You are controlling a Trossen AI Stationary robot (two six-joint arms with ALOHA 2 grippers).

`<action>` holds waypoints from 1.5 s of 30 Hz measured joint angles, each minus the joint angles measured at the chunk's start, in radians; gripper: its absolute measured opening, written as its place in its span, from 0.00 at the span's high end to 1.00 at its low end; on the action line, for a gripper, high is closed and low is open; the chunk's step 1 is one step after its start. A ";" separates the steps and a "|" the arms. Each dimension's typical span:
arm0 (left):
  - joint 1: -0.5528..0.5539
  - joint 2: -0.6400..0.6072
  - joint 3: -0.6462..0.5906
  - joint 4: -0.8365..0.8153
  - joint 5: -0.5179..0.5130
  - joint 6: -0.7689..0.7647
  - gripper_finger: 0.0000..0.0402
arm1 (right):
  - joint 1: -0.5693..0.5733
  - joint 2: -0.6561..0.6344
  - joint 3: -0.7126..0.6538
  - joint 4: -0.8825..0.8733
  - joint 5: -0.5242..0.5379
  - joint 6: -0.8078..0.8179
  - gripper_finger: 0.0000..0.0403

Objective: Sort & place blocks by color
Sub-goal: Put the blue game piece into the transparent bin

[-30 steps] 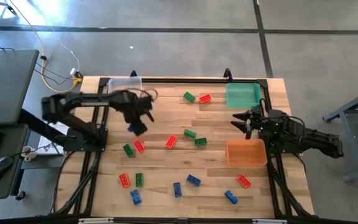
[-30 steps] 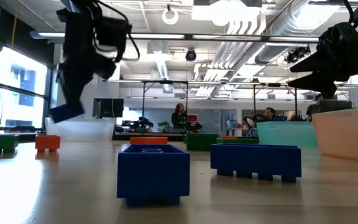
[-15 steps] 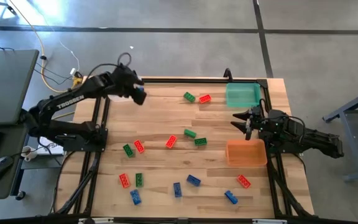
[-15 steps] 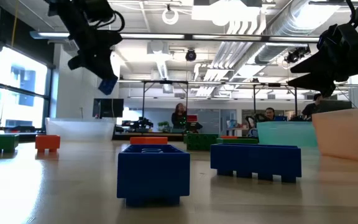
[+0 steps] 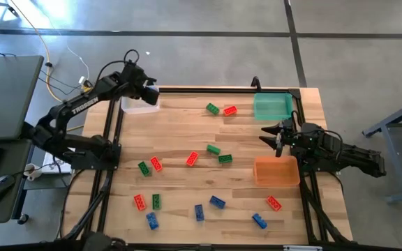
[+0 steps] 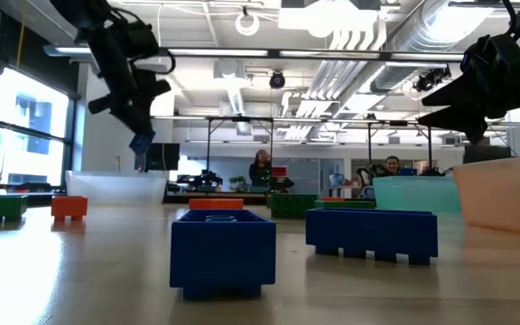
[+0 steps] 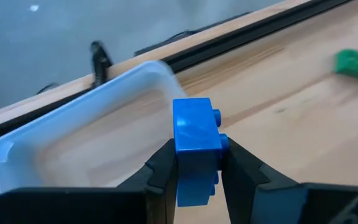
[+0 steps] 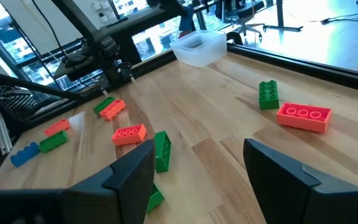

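Observation:
My left gripper (image 5: pixel 149 90) is at the table's far left corner, over the clear bin (image 5: pixel 138 104), and is shut on a blue brick (image 7: pixel 196 130). In the low view the brick (image 6: pixel 140 143) hangs above the bin's rim (image 6: pixel 116 178). My right gripper (image 5: pixel 274 136) is open and empty at the right, between the teal bin (image 5: pixel 272 106) and the orange bin (image 5: pixel 276 171). Red, green and blue bricks lie flat on the table, such as a red one (image 5: pixel 192 159), a green one (image 5: pixel 213 149) and a blue one (image 5: pixel 217 202). My left gripper pinches the blue brick by two opposite sides (image 7: pixel 194 158) between its two fingers (image 7: pixel 163 168). The brick's studded end sticks out past the fingertips. The fingers slant down toward the table's far side. The brick is lifted clear, tilted, above the clear bin.
A green brick (image 5: pixel 212 108) and a red brick (image 5: pixel 230 110) lie near the far edge. Several bricks lie along the near side, among them a red (image 5: pixel 139 202) and a blue (image 5: pixel 259 221). A black rail (image 5: pixel 208 88) runs along the far edge.
My left gripper has carried the blue brick from the middle left of the table up and toward the far left corner, and now stands over the clear bin. It has stayed shut on the brick.

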 joint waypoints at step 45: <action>0.056 0.278 0.003 0.013 -0.007 -0.053 0.65 | 0.000 0.000 -0.001 0.075 0.009 0.474 0.43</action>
